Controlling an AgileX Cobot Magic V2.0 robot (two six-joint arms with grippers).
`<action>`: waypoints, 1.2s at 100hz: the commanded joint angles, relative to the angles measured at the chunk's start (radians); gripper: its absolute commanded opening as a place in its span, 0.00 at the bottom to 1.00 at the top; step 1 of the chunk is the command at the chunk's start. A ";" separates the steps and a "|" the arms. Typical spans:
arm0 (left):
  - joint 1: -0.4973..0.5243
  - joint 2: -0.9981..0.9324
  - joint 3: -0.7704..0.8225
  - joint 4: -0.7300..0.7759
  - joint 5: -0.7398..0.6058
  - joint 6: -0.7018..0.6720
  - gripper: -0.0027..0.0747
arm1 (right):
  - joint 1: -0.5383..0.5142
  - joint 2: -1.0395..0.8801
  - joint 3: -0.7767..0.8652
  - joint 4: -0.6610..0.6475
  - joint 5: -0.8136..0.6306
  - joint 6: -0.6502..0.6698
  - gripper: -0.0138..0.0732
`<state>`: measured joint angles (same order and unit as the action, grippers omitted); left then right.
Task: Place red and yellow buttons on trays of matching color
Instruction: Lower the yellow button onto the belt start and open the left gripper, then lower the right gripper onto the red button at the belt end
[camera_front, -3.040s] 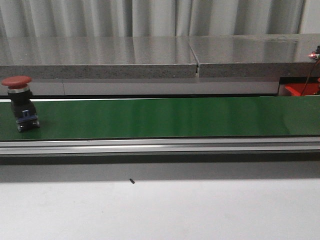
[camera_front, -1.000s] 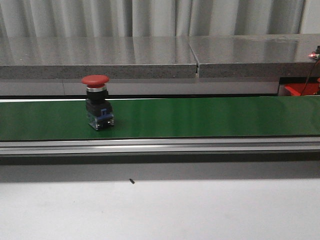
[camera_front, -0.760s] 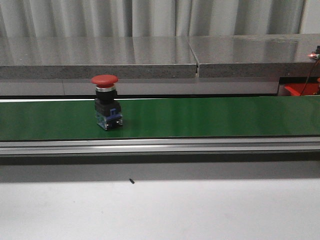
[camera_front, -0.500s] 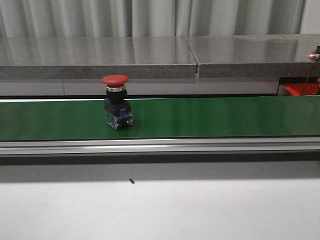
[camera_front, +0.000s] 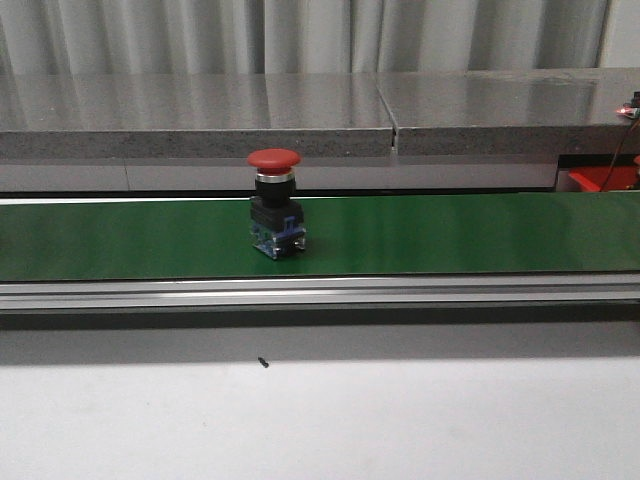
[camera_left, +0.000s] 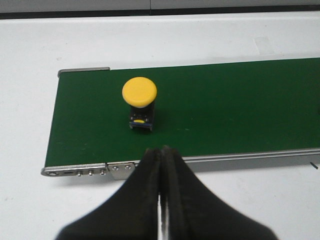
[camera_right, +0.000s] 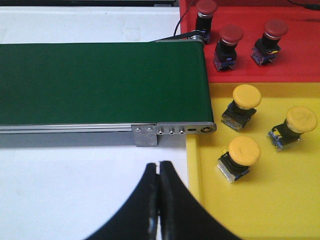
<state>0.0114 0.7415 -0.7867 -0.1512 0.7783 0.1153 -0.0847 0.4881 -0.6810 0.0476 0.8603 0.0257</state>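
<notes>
A red button (camera_front: 274, 203) stands upright on the green belt (camera_front: 450, 235) in the front view, left of the middle. In the left wrist view a yellow button (camera_left: 139, 102) stands on the belt (camera_left: 225, 110) near its end, just beyond my left gripper (camera_left: 160, 150), which is shut and empty over the white table. My right gripper (camera_right: 159, 165) is shut and empty over the table, short of the belt's other end (camera_right: 100, 80). Beside it, a red tray (camera_right: 300, 55) holds three red buttons (camera_right: 228, 46) and a yellow tray (camera_right: 280, 200) holds three yellow buttons (camera_right: 239, 158).
An aluminium rail (camera_front: 320, 292) runs along the belt's near edge. A grey stone ledge (camera_front: 200, 115) stands behind the belt, with a red part (camera_front: 600, 180) at the far right. A small dark speck (camera_front: 264, 362) lies on the white table (camera_front: 320, 420).
The red button has ridden the belt from the far left toward the middle, staying upright.
</notes>
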 joint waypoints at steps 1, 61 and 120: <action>-0.008 -0.061 0.026 -0.006 -0.091 -0.017 0.01 | -0.002 0.003 -0.022 -0.006 -0.059 -0.003 0.08; -0.008 -0.211 0.102 -0.016 -0.111 -0.015 0.01 | -0.002 0.003 -0.022 -0.006 -0.059 -0.003 0.08; -0.008 -0.211 0.102 -0.016 -0.111 -0.015 0.01 | -0.002 0.003 -0.022 -0.006 -0.059 -0.003 0.08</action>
<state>0.0114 0.5287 -0.6583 -0.1530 0.7431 0.1105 -0.0847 0.4881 -0.6810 0.0476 0.8603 0.0239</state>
